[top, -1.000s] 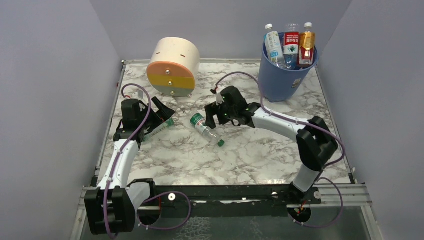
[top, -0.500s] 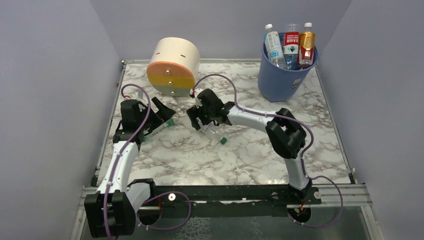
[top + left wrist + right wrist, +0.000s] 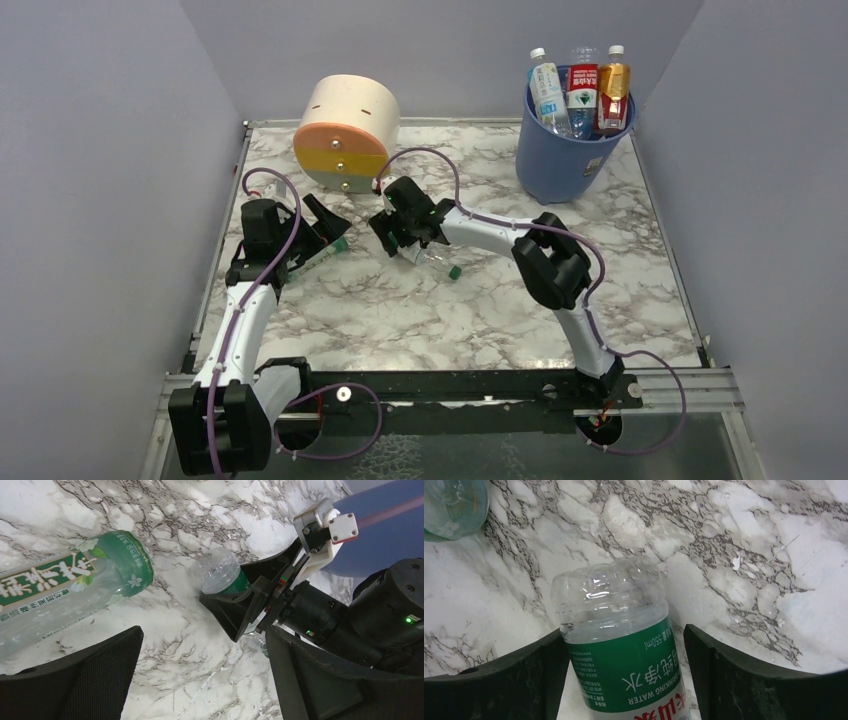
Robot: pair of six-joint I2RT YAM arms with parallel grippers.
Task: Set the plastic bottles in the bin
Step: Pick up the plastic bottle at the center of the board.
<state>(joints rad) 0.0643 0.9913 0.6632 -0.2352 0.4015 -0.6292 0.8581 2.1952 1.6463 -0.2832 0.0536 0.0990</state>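
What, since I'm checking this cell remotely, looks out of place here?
Two bottles lie on their sides on the table, outside the bin: the water bottle between the open fingers of the right gripper, the flower-labelled bottle by the open left gripper. No spill shows.

The left arm (image 3: 243, 310) reaches forward from its base with the wrist pitched down. The left end effector (image 3: 333, 230) has its 2 fingers (image 3: 80, 680) spread as wide as they go. The right arm (image 3: 480, 228) folds sharply at its elbow (image 3: 550, 265) and stretches out leftward, wrist held low. The right end effector (image 3: 400, 240), just right of the left end effector, points toward it with its 2 fingers (image 3: 744, 680) parted, not clamped.
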